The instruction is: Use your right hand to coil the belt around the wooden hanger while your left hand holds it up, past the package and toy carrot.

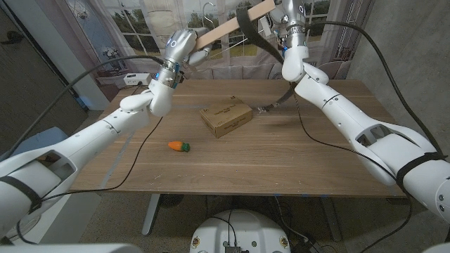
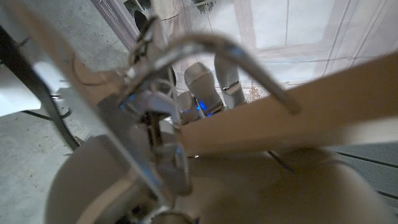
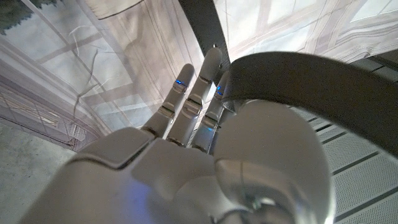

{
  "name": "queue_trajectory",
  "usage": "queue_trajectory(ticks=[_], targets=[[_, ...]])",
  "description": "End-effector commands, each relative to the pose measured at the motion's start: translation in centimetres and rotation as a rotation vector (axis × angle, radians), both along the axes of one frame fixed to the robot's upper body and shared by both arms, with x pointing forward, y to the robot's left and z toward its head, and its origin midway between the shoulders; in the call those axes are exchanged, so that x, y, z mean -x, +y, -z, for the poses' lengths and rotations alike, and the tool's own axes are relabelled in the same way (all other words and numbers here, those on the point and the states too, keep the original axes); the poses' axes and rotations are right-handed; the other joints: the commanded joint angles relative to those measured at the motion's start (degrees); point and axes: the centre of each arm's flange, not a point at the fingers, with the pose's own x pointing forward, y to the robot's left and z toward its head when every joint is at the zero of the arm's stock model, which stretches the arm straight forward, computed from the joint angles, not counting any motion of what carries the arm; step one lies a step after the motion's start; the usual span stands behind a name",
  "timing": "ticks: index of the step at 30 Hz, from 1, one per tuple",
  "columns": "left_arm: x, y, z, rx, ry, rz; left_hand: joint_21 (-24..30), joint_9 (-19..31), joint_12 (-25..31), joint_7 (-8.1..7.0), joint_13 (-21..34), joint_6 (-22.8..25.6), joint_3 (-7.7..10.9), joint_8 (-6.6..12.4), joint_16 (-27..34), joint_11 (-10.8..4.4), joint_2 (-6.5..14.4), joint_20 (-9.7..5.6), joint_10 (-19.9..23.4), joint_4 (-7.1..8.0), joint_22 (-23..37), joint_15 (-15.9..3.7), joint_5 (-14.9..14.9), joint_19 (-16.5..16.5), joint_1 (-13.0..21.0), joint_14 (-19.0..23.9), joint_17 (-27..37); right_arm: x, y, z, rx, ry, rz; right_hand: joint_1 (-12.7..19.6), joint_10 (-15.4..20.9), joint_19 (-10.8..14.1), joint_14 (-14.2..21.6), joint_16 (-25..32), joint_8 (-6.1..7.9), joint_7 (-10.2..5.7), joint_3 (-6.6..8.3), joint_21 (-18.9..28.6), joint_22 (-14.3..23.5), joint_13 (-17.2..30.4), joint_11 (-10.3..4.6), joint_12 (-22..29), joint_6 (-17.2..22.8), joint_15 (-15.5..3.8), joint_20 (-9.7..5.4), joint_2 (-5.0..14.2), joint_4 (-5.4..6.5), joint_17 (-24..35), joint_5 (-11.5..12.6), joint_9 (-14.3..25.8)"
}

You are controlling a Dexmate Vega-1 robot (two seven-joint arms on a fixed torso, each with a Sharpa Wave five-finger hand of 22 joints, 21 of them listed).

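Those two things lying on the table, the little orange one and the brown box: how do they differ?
The toy carrot is small, orange with a green end, and tapered; the package is much bigger, plain brown and box-shaped. The carrot lies nearer the robot and toward its left; the package sits farther back, near the table's middle. Both lie on the wooden table, apart from each other and untouched by either hand.

One wooden hanger (image 1: pixel 232 27), one belt (image 1: pixel 271 53), one package (image 1: pixel 226 117), one toy carrot (image 1: pixel 179 146), one table (image 1: pixel 281 161).

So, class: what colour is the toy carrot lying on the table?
Orange with a green tip; the toy carrot shows best in the head view.
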Motion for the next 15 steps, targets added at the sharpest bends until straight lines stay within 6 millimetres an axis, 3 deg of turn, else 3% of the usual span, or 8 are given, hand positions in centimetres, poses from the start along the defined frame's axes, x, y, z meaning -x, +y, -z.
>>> queue_trajectory(ticks=[1,10,15], targets=[[0.8,1.9,0.6,0.128,-0.023,0.095,-0.13,0.32,0.22,0.3,0.13,0.14,0.16,0.52,0.18,-0.1,-0.11,-2.84,0.59,-0.26,0.23,-0.06,0.35,0.25,0.23,0.31,0.11,-0.2,-0.9,0.5,0.011,0.03,0.042,0.28,3.77,-0.5,0.5,-0.09,6.97,1.44,0.29,0.5,0.09,8.08,-1.19,2.77,2.14,-4.44,-1.07,0.47,-0.06,0.12,0.3,17.21],[1.5,1.6,-0.3,0.103,0.021,0.038,-0.11,0.04,0.2,0.24,0.14,0.21,0.18,0.64,0.67,0.0,0.05,-2.89,0.46,-0.33,0.3,-0.16,0.34,0.31,0.03,0.46,0.72,-0.4,-0.9,1.7,0.008,0.032,0.04,0.27,3.85,-0.63,0.59,-0.29,7.04,1.51,0.31,0.9,-0.05,7.98,-1.17,2.74,2.18,-4.44,-1.06,0.48,-0.09,0.14,0.3,17.19],[2.4,0.9,-2.5,0.001,0.166,-0.112,-0.12,-0.1,0.19,0.1,0.15,0.25,0.17,0.64,0.71,-0.12,0.06,-2.92,0.39,-0.36,0.28,-0.2,0.33,0.35,-0.02,0.32,0.84,-2.4,-1.2,5.3,-0.053,0.102,-0.034,0.25,3.87,-0.74,0.65,-0.38,7.04,1.57,0.31,1.08,-0.12,7.9,-1.1,2.7,2.2,-4.43,-1.05,0.48,-0.08,0.15,0.29,17.13]])
